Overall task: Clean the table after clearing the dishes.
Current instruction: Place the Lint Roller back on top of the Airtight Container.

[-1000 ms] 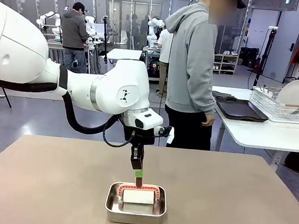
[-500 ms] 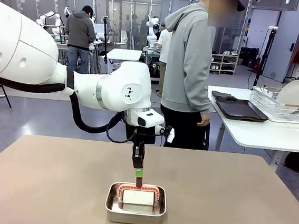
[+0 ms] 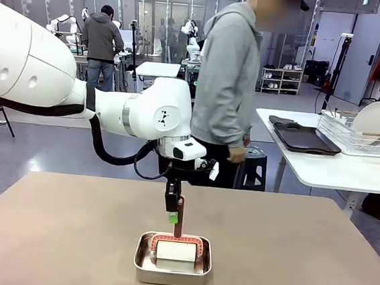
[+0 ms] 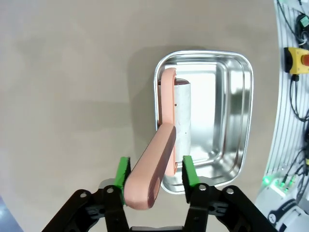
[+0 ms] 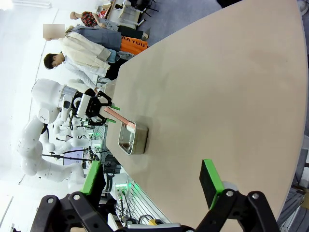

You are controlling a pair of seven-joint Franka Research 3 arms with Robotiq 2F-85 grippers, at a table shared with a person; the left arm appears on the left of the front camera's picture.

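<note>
The tan table (image 3: 300, 261) carries a small steel pan (image 3: 143, 263) near its front middle. In the pan lies a cleaning roller (image 3: 176, 250), a white roll in a pink frame. Its pink handle (image 4: 152, 169) sticks up out of the pan at a slant. My left gripper (image 3: 173, 215) hangs just above the pan, open. The handle stands between the green pads (image 4: 123, 170), leaning on one and apart from the other. My right gripper (image 5: 152, 186) is open and holds nothing, off the table's edge. The dishes (image 3: 374, 121), white plates, stand in a wire rack.
A person in a grey hoodie (image 3: 226, 85) stands beyond the far edge. At the right, a white side table (image 3: 335, 170) holds the wire rack (image 3: 352, 141) and dark trays (image 3: 305, 138). A stool (image 3: 252, 165) stands behind the person.
My left gripper's jaws have parted and let go of the pink handle, which now leans in the gap. The person has stepped to the left.
</note>
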